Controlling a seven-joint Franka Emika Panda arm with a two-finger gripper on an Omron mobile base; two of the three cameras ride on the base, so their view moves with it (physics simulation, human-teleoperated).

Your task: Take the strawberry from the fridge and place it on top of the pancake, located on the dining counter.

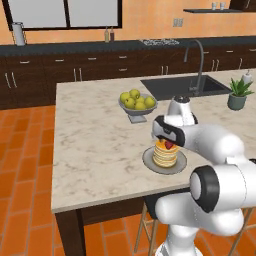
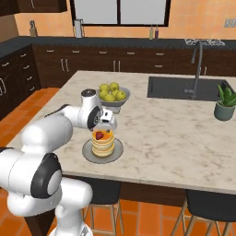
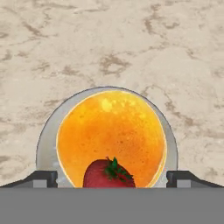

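Red against gold, the strawberry [image 3: 108,173] sits on top of the pancake [image 3: 111,136] stack, which rests on its grey plate [image 1: 148,159] on the beige marbled surface [image 1: 95,145]. The hand [image 3: 112,178] hangs just above the stack with its two dark fingertips [image 3: 43,178] spread wide, one on either side of the fruit and touching nothing, so it is released and empty. In the hand view the berry lies directly between the tips, near the edge of the pancake closest to the camera, its green leaves pointing away. My judgement is that the placing is done and the coming move is a straight lift away, with the fruit directly below. Its lower part is cut off there, and from the base cameras the white wrist partly covers the stack, so whether the berry sits steady is hard to make out.
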